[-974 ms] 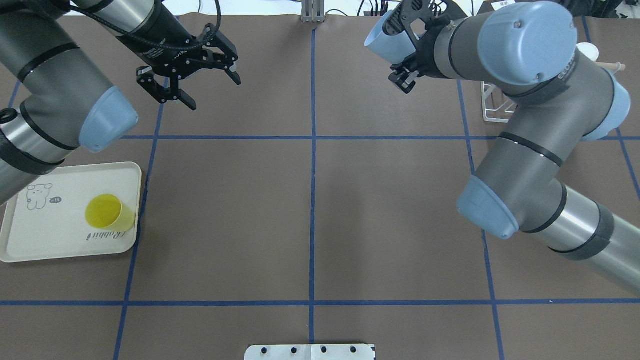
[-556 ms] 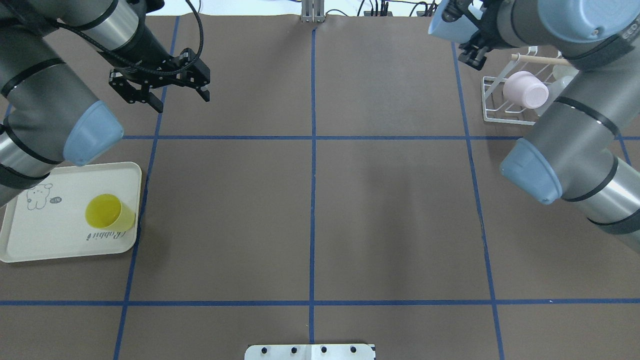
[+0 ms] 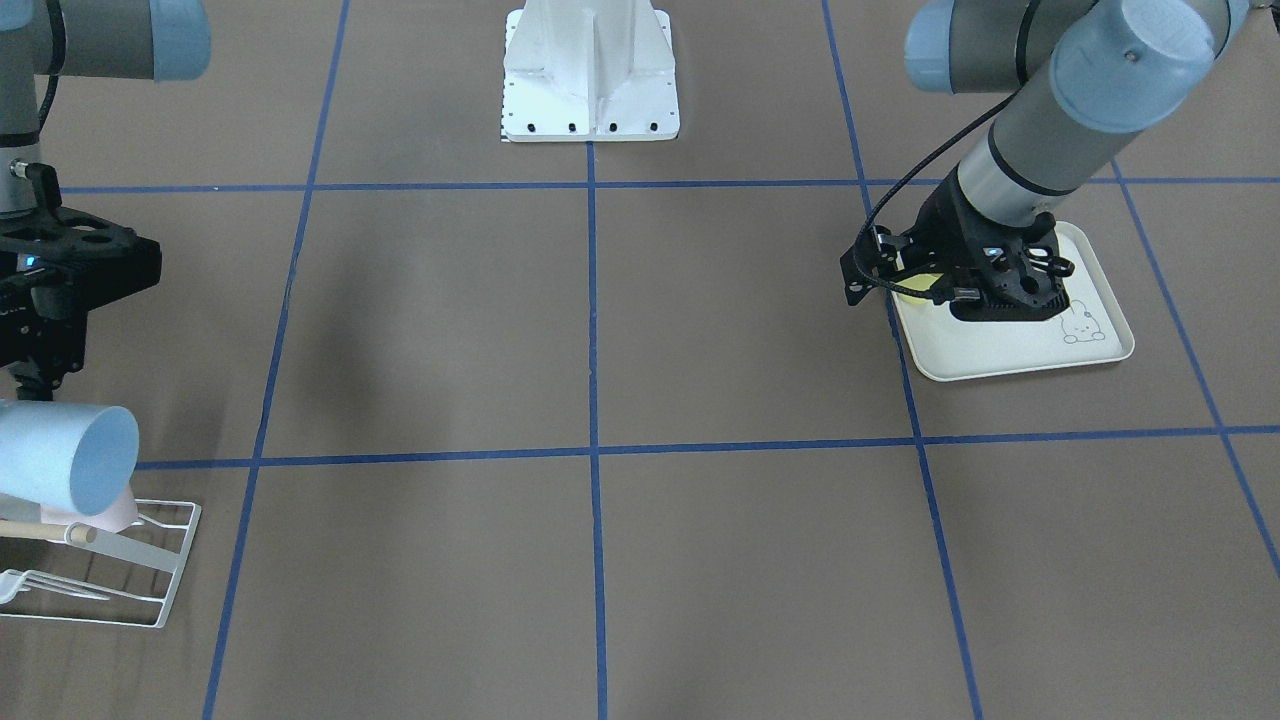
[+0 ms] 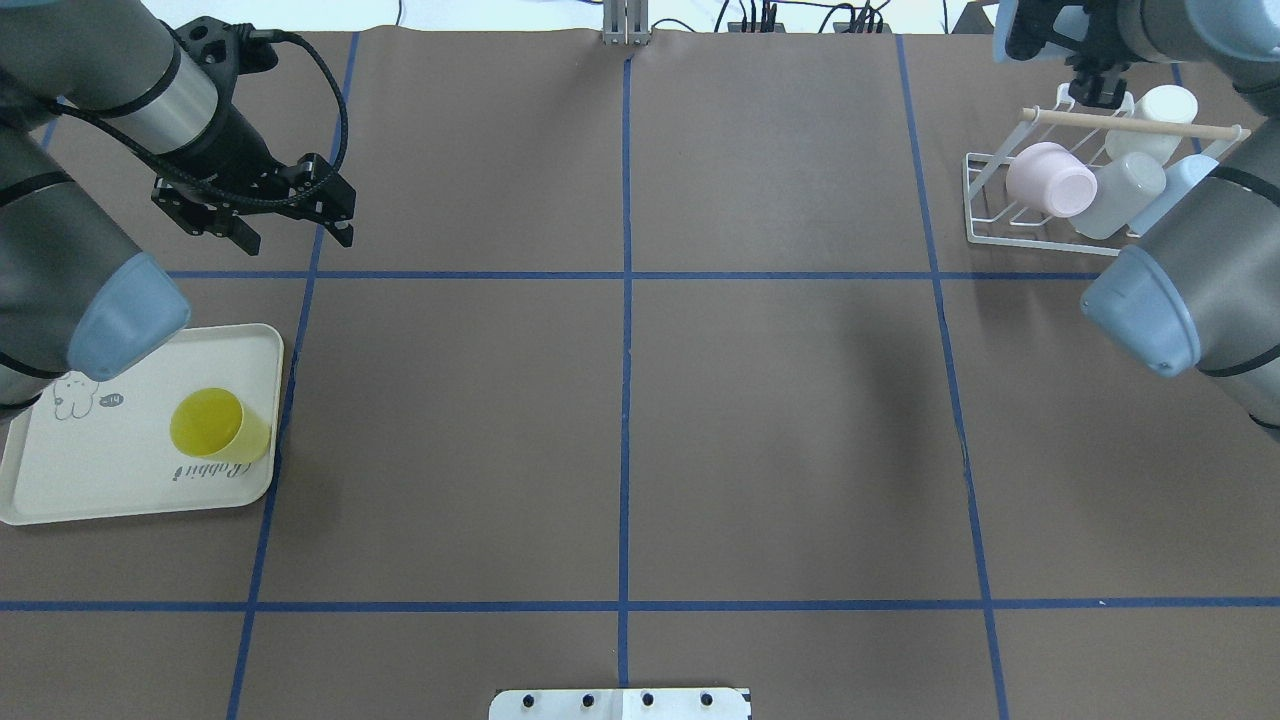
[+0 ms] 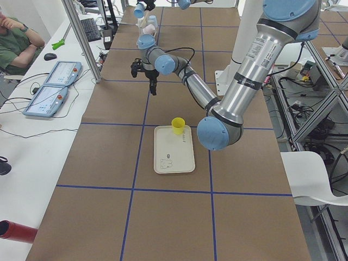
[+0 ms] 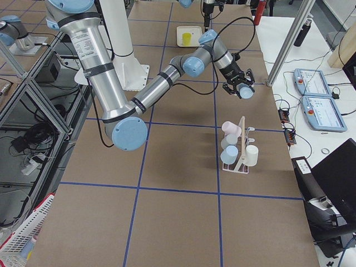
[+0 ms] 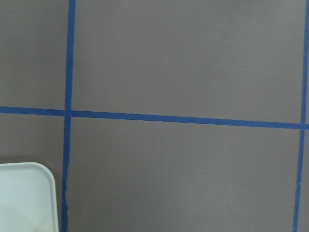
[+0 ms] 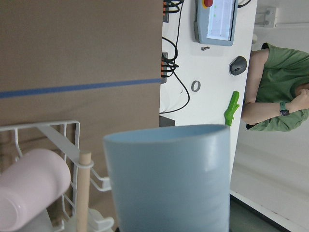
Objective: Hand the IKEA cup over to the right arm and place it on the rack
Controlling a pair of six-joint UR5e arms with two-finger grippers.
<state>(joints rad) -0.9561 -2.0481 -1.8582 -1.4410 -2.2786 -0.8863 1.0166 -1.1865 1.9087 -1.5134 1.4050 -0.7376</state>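
My right gripper (image 4: 1060,40) is shut on a light-blue IKEA cup (image 4: 1008,35), held on its side above the far end of the rack (image 4: 985,215). The right wrist view shows the cup (image 8: 166,179) close up, next to the rack's wooden dowel (image 8: 84,193). From the front the cup (image 3: 65,455) hangs just over the rack (image 3: 150,590). My left gripper (image 4: 295,238) is open and holds nothing, above the bare table beyond the tray. A yellow cup (image 4: 210,425) stands upright on the cream tray (image 4: 100,480).
The rack holds a pink cup (image 4: 1050,180), two whitish cups (image 4: 1125,195) and a blue cup (image 4: 1170,190). The left wrist view shows a tray corner (image 7: 24,193) and blue tape lines. A person sits beyond the table's far side (image 8: 275,96).
My right arm has carried the blue cup rightward to above the rack. My left gripper has swung left and nearer the tray, still open.
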